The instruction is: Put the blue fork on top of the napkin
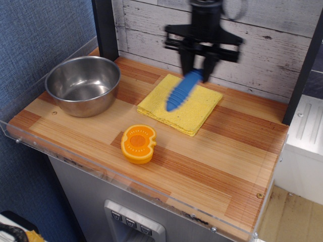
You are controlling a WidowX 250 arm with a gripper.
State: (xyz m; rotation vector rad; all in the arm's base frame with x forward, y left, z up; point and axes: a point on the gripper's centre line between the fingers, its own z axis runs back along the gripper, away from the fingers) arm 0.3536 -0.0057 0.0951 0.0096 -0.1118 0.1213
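Note:
My gripper [198, 69] is shut on the blue fork [182, 91] and holds it in the air above the napkin [180, 104]. The fork's ribbed blue handle hangs down and to the left; its tines are hidden between the fingers. The napkin is a flat yellow square lying at the back middle of the wooden table [217, 161]. The fork is lifted over the napkin's middle; I cannot tell how high above it.
A steel bowl [83, 84] stands at the back left. A round orange toy slice [138, 143] lies in front of the napkin. A black post [105, 27] rises at the back left, and a clear plastic rim [101, 171] runs along the table's front edge.

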